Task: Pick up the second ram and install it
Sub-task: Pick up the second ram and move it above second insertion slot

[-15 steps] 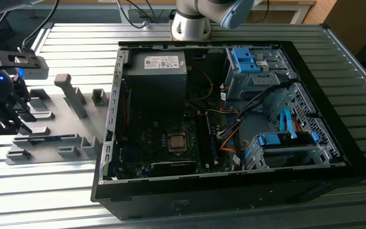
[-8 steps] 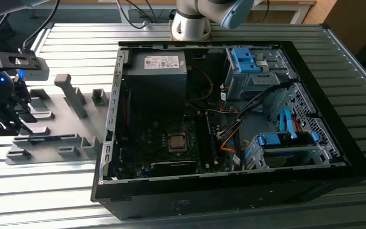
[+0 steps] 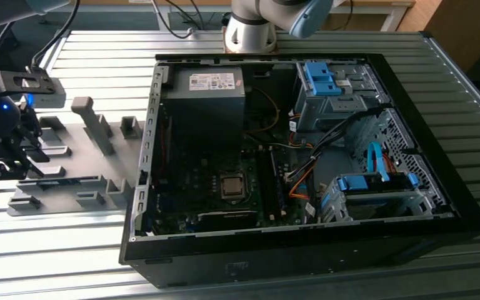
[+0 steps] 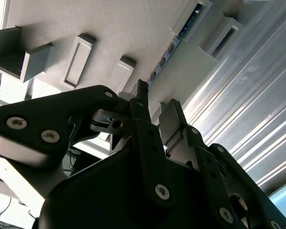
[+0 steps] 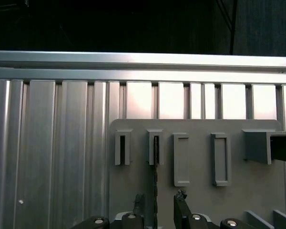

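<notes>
The second ram (image 5: 156,183) stands on its edge in a slotted holder on the grey fixture plate (image 5: 200,200). In the first wrist view it is a thin dark line. In the second wrist view the ram (image 4: 174,44) shows blue-green with small chips. My gripper (image 5: 159,202) is open and low over the plate, one finger on each side of the stick's near end, with a gap on both sides. In the second wrist view the gripper (image 4: 157,107) points at that same end. In the exterior view the gripper (image 3: 8,161) hangs over the plate's left part.
An open computer case (image 3: 307,237) lies on the slatted metal table (image 3: 73,250), to the exterior view's right of the fixture plate (image 3: 82,159). The motherboard with its processor socket (image 3: 232,187) faces up inside. Grey blocks (image 3: 92,122) rise from the plate. The arm's base (image 3: 252,31) stands behind the case.
</notes>
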You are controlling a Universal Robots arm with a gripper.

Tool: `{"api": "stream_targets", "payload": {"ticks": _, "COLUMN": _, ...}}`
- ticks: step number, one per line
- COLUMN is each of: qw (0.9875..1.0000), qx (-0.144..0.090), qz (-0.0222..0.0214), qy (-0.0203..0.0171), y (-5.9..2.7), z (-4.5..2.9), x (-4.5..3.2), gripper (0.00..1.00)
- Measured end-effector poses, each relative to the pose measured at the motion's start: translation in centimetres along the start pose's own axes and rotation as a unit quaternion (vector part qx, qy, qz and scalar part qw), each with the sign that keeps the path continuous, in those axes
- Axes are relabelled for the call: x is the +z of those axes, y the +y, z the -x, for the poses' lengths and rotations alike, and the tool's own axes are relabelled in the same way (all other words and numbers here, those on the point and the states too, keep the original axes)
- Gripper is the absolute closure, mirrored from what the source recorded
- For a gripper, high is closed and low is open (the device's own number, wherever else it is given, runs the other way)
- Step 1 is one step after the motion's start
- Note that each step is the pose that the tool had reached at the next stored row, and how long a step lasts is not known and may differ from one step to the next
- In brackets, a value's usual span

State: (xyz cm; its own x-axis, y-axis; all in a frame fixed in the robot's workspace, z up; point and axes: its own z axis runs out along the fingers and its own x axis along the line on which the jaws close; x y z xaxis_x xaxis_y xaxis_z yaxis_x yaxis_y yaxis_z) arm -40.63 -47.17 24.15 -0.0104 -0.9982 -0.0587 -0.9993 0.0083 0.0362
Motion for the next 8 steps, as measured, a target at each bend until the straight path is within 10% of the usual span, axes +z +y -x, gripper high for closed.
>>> {"api": "stream_targets", "payload": {"ticks": 8, "qw": 1.0000, "qx": 0.000, "qz": 0.0000, "qy": 0.0000, "y": 0.00, "z": 0.00, "x": 0.01, "gripper": 0.63}}
